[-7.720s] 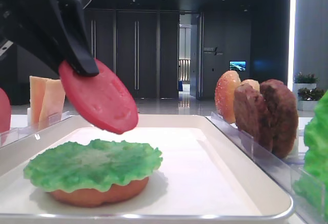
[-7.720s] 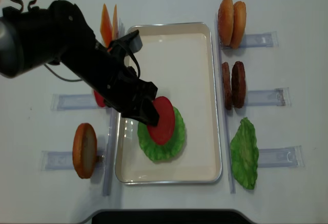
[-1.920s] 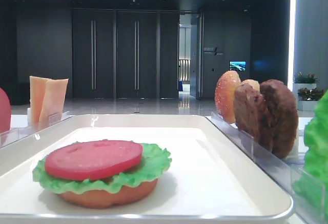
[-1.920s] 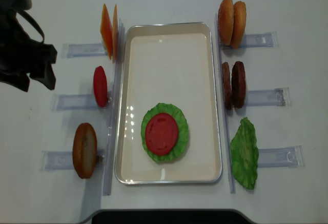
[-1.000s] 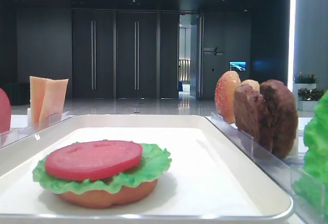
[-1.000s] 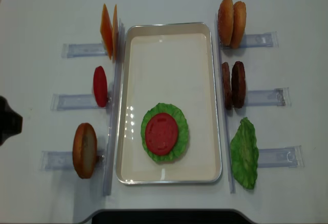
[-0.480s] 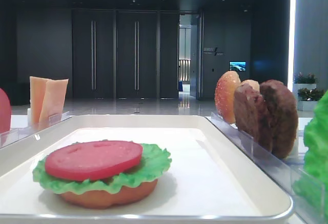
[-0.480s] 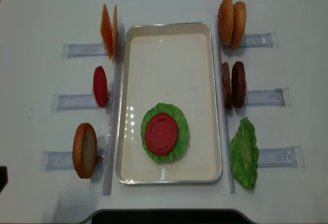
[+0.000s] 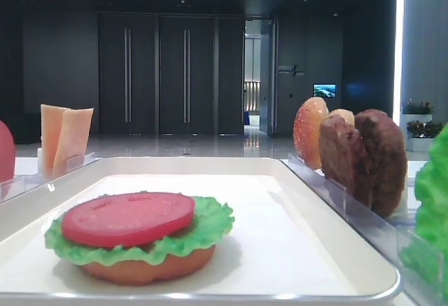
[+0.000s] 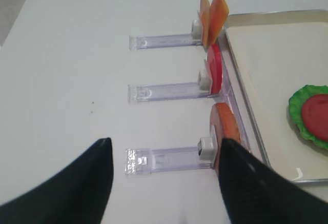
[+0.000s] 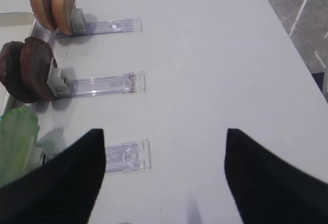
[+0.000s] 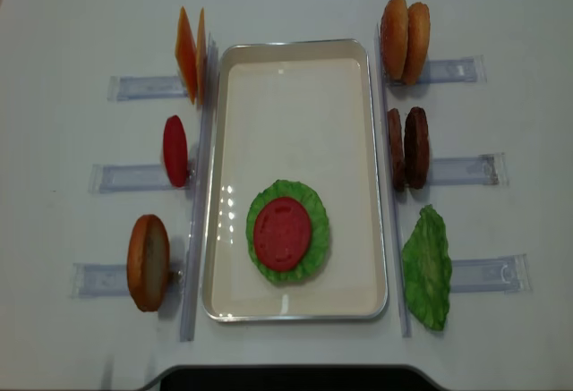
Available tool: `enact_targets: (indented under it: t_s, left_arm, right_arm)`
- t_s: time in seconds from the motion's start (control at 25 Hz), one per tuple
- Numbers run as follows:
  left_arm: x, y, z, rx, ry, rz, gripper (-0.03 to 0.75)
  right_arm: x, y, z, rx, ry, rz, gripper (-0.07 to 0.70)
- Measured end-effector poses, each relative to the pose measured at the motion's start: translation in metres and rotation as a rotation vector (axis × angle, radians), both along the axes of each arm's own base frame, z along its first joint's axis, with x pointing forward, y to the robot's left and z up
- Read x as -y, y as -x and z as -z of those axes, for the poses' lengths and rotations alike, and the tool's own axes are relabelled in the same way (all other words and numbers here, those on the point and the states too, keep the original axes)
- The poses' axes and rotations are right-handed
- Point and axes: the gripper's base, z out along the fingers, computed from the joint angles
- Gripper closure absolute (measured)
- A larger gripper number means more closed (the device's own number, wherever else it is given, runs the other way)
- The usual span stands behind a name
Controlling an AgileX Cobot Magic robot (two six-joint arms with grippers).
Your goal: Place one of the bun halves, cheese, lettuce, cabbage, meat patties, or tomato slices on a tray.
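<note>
The left gripper [image 10: 163, 183] fills the bottom of its wrist view with two dark fingers spread wide apart and nothing between them. In the gap, a clear plastic holder [image 10: 166, 159] lies on the white table [image 10: 66, 70], with a bun half [image 10: 226, 134] standing on edge at its right end. Above it in the frame, a spare tomato slice [image 10: 214, 68] stands in a second holder, and two cheese slices [image 10: 212, 15] lean in a third near the top.

The right gripper [image 11: 165, 175] also has its two dark fingers spread wide across the bottom of its wrist view, holding nothing. Between them lies another clear holder [image 11: 126, 157]. At the left edge of that frame stand a loose lettuce leaf [image 11: 16, 137], two meat patties [image 11: 26, 69] and, at upper left, two bun halves [image 11: 51, 2].

In the overhead view neither arm shows. The white tray [image 12: 295, 55] sits in the middle of the table. In its lower half rests a stack: a bun half [image 9: 147, 267] at the bottom, a ruffled lettuce [image 12: 315, 221] on it, and a tomato slice [image 12: 283, 233] lying flat on top. The rest of the tray floor is bare. The low front view shows the stack at lower left and the patties upright at right.
</note>
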Motion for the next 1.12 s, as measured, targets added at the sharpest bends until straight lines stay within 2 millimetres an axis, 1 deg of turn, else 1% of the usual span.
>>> enact_targets:
  t_s: [0.08, 0.24, 0.32, 0.56, 0.64, 1.12]
  left_arm:
    - [0.001, -0.002, 0.004, 0.025, 0.006, 0.007, 0.225]
    - [0.003, -0.013, 0.031, -0.039, 0.018, 0.018, 0.244]
    - [0.004, -0.017, 0.039, -0.058, 0.018, 0.030, 0.262]
    - [0.004, -0.019, 0.038, -0.043, 0.016, 0.041, 0.336]
    - [0.004, -0.019, 0.038, -0.042, 0.016, 0.041, 0.349]
    - [0.004, -0.019, 0.038, -0.041, 0.016, 0.041, 0.365]
  right_arm:
    - [0.000, 0.000, 0.000, 0.000, 0.000, 0.000, 0.160]
    - [0.000, 0.000, 0.000, 0.000, 0.000, 0.000, 0.160]
    - [0.000, 0.000, 0.000, 0.000, 0.000, 0.000, 0.160]
    - [0.000, 0.000, 0.000, 0.000, 0.000, 0.000, 0.160]
    - [0.000, 0.000, 0.000, 0.000, 0.000, 0.000, 0.160]
    - [0.000, 0.000, 0.000, 0.000, 0.000, 0.000, 0.160]
